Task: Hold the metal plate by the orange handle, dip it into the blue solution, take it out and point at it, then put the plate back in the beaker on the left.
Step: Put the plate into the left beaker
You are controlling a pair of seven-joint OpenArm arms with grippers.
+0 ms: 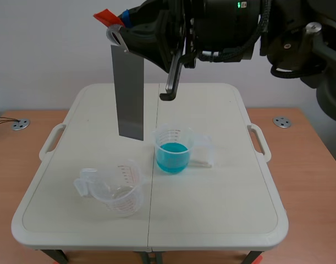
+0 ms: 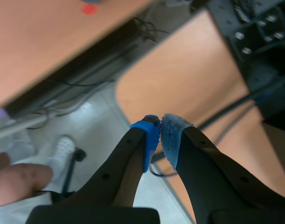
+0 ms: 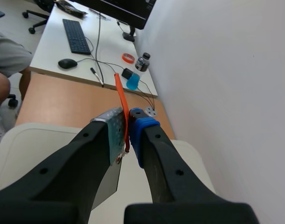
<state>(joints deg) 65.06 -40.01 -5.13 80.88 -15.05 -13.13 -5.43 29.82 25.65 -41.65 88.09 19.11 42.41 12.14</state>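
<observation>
A white folding table (image 1: 222, 220) stands on a wooden desk (image 1: 316, 165) as the right arm, reaching in across the top, hangs a grey metal plate (image 1: 129, 93) upright in the air, its lower edge just left of the beaker of blue solution (image 1: 173, 146) and clear of it. The right gripper (image 1: 119, 30) is clamped on the plate's orange handle (image 1: 107, 17). An empty clear beaker (image 1: 115, 190) sits nearer the front, left of the table's seam. The left gripper (image 2: 160, 135), held away from the table, has its pads pressed together on nothing
</observation>
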